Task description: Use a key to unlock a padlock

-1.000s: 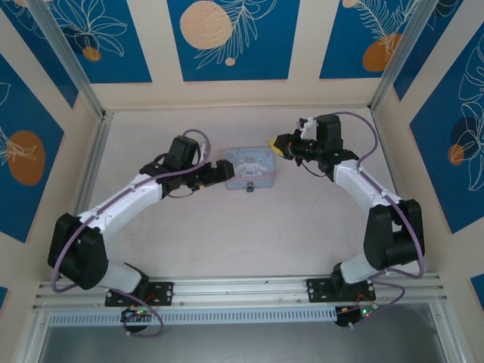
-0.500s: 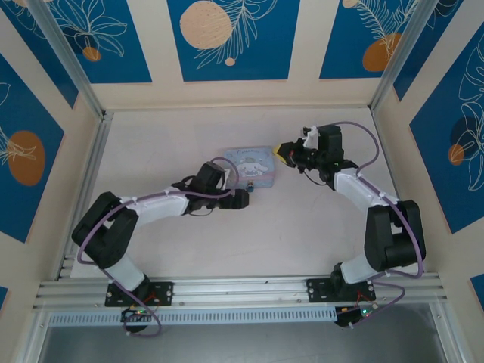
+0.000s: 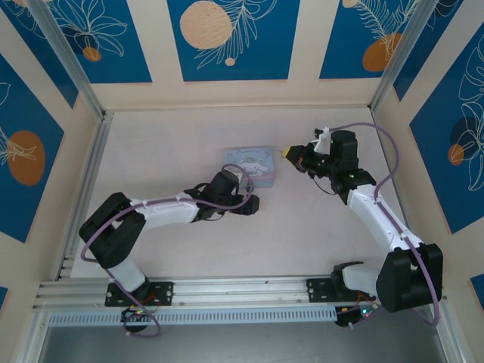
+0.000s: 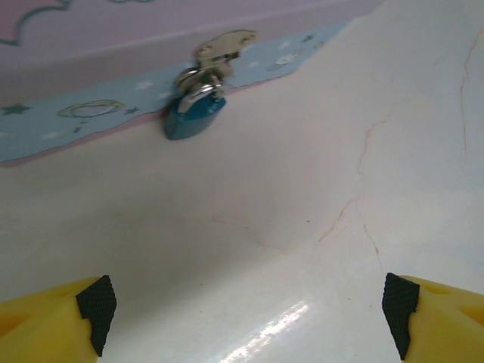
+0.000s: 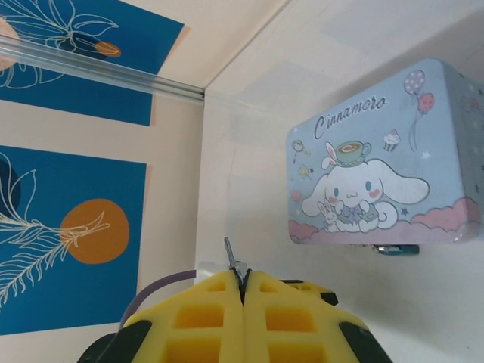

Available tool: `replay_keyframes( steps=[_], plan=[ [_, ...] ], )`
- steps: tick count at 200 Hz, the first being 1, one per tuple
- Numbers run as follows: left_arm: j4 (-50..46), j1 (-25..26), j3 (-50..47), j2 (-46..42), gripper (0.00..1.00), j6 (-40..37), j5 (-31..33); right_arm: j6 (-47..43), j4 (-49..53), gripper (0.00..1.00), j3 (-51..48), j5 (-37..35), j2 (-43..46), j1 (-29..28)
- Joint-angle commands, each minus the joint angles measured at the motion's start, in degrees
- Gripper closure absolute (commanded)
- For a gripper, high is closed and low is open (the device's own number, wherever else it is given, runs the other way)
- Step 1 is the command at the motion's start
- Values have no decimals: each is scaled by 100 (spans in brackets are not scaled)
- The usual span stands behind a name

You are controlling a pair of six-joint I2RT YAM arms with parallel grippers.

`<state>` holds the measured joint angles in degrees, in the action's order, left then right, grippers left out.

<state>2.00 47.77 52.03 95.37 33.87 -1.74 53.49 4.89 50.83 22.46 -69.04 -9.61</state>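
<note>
The small blue padlock (image 4: 195, 115) hangs by its silver shackle from the latch on the front wall of the pale blue tin (image 4: 91, 121). My left gripper (image 4: 246, 318) is open and low over the table, a short way in front of the lock, with nothing between its yellow fingers (image 4: 45, 318). From above, that gripper (image 3: 249, 204) sits just on the near side of the tin (image 3: 248, 162). My right gripper (image 5: 243, 283) is shut on the thin metal key (image 5: 229, 253), whose blade sticks out past the fingertips. It hovers right of the tin (image 5: 378, 151), and the padlock (image 5: 398, 249) peeks out under the tin's edge.
The enclosure's back wall and blue patterned panels (image 3: 227, 38) stand behind the tin. An aluminium rail (image 3: 242, 291) runs along the near edge by the arm bases. Pale tabletop (image 3: 189, 136) lies to the left of the tin.
My left arm has swung from the tin's left side round to its near side, its gripper now facing the padlock. My right gripper has drawn back a little to the right.
</note>
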Motion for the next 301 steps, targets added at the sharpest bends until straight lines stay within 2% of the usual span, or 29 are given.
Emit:
replay_keyframes(
  steps=[1,83,146,223,259,301],
  plan=[
    [27,75,158,119,9,-117,101,-258,528,100,111,23,145,35],
    [594,75,107,282,11,-501,-12,-182,569,100,313,54,25,30],
    [1331,6,61,698,12,-881,217,-261,-53,100,593,266,-1060,-48],
    [1964,-399,444,1571,12,-1042,25,-167,-720,100,959,277,-2140,-225],
    [2014,-657,742,1826,12,-1188,-289,-140,-886,100,1259,281,-2588,-302],
    [2339,-718,865,2068,14,-1132,-833,-96,-1051,100,1417,267,-2939,-322]
  ],
)
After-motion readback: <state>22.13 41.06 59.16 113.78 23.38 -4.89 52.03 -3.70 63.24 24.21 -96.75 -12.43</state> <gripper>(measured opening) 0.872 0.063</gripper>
